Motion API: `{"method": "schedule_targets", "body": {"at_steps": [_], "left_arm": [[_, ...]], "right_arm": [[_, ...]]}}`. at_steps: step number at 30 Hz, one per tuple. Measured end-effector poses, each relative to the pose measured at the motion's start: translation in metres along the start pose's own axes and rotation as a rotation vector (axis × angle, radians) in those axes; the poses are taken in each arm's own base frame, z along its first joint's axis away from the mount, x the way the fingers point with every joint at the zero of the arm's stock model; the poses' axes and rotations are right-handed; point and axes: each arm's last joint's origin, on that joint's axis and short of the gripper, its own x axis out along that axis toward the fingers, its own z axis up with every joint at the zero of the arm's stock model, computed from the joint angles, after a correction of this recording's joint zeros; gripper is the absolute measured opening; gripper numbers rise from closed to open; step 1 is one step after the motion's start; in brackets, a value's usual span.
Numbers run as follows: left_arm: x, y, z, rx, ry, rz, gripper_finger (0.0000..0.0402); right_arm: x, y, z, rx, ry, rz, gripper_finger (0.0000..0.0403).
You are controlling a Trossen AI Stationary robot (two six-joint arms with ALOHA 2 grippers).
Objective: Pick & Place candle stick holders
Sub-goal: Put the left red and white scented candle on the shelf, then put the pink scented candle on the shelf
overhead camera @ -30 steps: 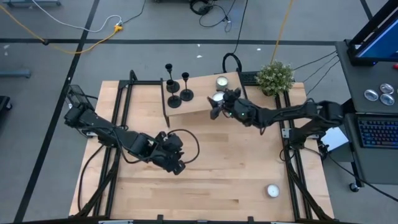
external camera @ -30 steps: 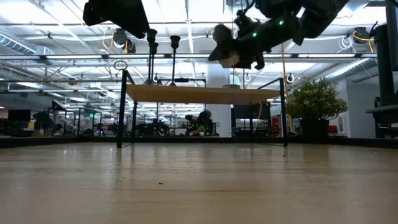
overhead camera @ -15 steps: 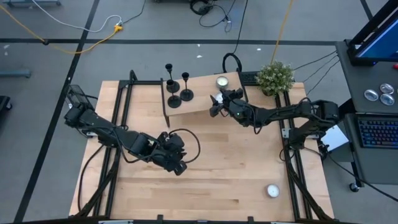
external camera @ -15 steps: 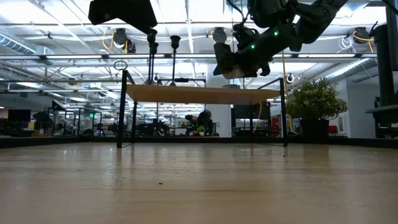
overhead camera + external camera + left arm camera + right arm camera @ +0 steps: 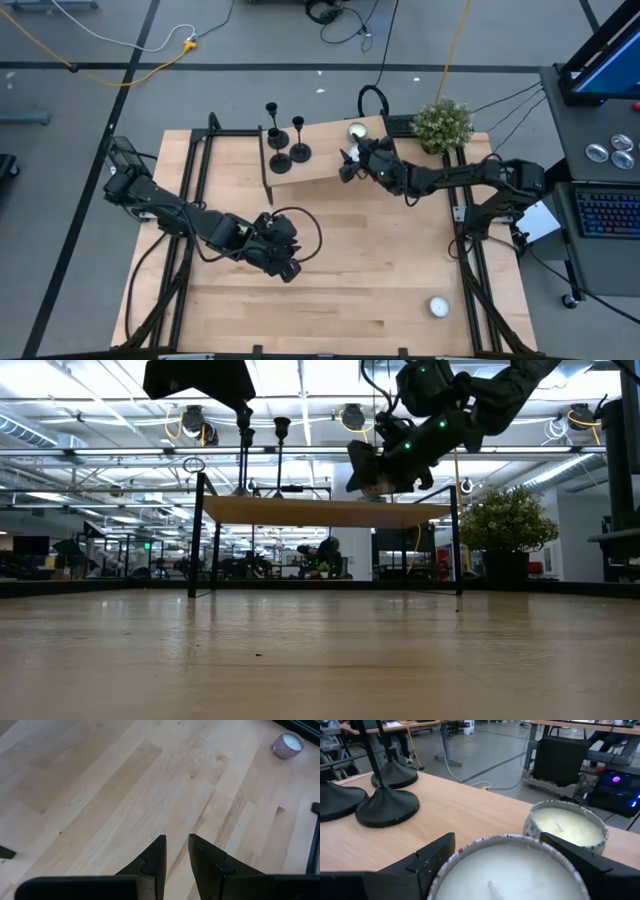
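Observation:
Three black candle stick holders stand on their round bases at the left end of a raised wooden shelf at the table's far side. My right gripper reaches over the shelf's right half and is shut on a white candle in a speckled jar. A second such candle stands on the shelf just beyond it. My left gripper hovers over the bare tabletop near the middle, fingers a narrow gap apart with nothing between them. My right gripper pinches the candle jar by its two opposite sides between its two fingers. The fingers come nearly level from the table's right side. The jar sits upright, low over the shelf top; I cannot tell whether its bottom touches the shelf.
A third candle jar lies on the table near the right front. A potted plant stands at the far right corner to the right of the shelf. Black frame rails run along both table sides. Bare wood spreads across the table's middle.
My right gripper has carried the candle jar toward the table's far edge and down, from above the shelf's near edge to low over the shelf beside the second candle. The jar has stayed upright.

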Motion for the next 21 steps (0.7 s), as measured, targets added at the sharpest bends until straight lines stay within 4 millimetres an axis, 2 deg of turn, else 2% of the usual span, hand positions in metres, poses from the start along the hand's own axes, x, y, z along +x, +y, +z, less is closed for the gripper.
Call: {"method": "schedule_targets", "body": {"at_steps": [9,17,21], "left_arm": [[-0.0001,-0.0001,0.0001,0.004,0.0,-0.001,0.0086],[-0.0001,0.0,0.0,0.006,0.001,-0.001,0.0086],[-0.0001,-0.0001,0.0001,0.006,0.001,-0.001,0.0086]], "right_arm": [[0.0062,-0.0081,-0.0023,0.001,0.055,0.064,0.0286],[0.0077,-0.01,-0.0001,0.002,0.039,0.06,0.0287],[0.0075,-0.0088,0.0063,0.0,-0.022,0.069,0.0287]]}}
